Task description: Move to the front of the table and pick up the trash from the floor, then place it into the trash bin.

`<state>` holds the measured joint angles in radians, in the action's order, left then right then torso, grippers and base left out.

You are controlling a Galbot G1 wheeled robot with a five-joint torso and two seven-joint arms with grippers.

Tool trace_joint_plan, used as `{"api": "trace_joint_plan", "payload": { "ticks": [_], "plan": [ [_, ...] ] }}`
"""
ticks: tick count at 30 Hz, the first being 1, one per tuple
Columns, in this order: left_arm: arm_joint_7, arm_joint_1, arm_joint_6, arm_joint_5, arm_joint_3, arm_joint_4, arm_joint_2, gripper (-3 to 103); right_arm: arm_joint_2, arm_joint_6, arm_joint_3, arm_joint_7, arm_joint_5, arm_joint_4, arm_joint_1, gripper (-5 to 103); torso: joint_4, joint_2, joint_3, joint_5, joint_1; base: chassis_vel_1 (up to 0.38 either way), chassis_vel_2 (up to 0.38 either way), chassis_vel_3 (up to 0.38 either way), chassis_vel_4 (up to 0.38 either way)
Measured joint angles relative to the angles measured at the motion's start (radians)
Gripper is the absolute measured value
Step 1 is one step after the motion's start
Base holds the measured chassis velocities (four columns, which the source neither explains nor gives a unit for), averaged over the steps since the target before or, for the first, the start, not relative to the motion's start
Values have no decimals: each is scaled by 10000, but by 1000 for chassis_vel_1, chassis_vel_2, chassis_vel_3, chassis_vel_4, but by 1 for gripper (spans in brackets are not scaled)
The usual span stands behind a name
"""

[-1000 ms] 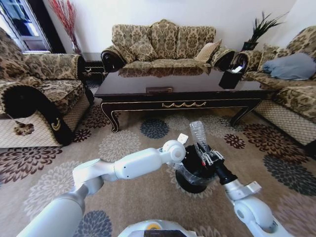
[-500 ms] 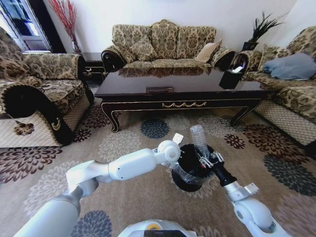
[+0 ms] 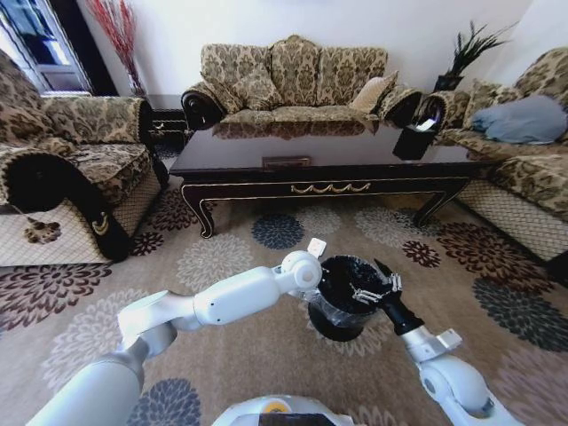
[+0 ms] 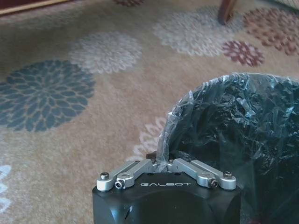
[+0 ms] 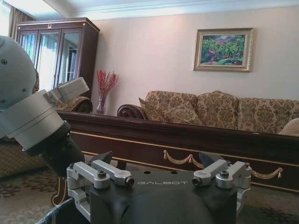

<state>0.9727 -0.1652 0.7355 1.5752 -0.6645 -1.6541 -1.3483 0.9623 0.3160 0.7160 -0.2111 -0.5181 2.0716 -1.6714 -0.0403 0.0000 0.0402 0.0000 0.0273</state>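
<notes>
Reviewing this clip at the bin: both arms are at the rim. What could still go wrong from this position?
1. The left gripper is shut on the liner at the trash bin rim; a sudden jerk could drag the liner off or tip the bin.
2. The right gripper hangs open over the opening beside the left arm's wrist; a careless retreat might knock the rim or that arm.
3. The bin is held only by its rim, so any nudge could shift it.

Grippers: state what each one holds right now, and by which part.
The left gripper holds the trash bin by its rim, through the clear liner. The right gripper, above the bin's opening, has open fingers and holds nothing.
</notes>
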Motion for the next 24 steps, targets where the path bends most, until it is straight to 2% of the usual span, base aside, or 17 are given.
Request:
{"api": "trace_joint_plan", "payload": {
  "ticks": [6,10,12,19,20,22,24],
  "plan": [
    [-2,-53,-2,-89,169,-15,376,3,-79,-156,189,146,-260,-97,287,100,-4,0,0,0,-1,0,0,0,0],
    [3,-538,1,-223,493,-386,1091,3,-65,-190,319,202,-451,-249,320,100,-1,0,0,-2,0,0,0,0,0],
    [3,-621,2,-240,598,-448,1236,3,-55,-191,335,209,-474,-306,320,100,-1,0,1,-2,0,0,0,0,0],
    [-165,-1443,1,-328,1559,-1360,2728,3,197,-140,494,219,-507,-1270,545,100,-1,0,0,-1,0,0,0,0,0],
    [-296,-1715,2,-429,1815,-1579,3006,3,215,-106,505,220,-517,-1512,581,100,1,0,0,-3,0,0,0,0,0],
    [-366,-1869,1,-498,1952,-1684,3139,3,222,-94,502,220,-517,-1629,595,100,-1,0,0,-3,0,0,0,0,0],
    [-738,-2544,1,-947,2538,-1952,3662,3,273,-46,407,221,-446,-2068,657,100,-4,1,-1,-4,-1,0,0,0,0]
  ]
}}
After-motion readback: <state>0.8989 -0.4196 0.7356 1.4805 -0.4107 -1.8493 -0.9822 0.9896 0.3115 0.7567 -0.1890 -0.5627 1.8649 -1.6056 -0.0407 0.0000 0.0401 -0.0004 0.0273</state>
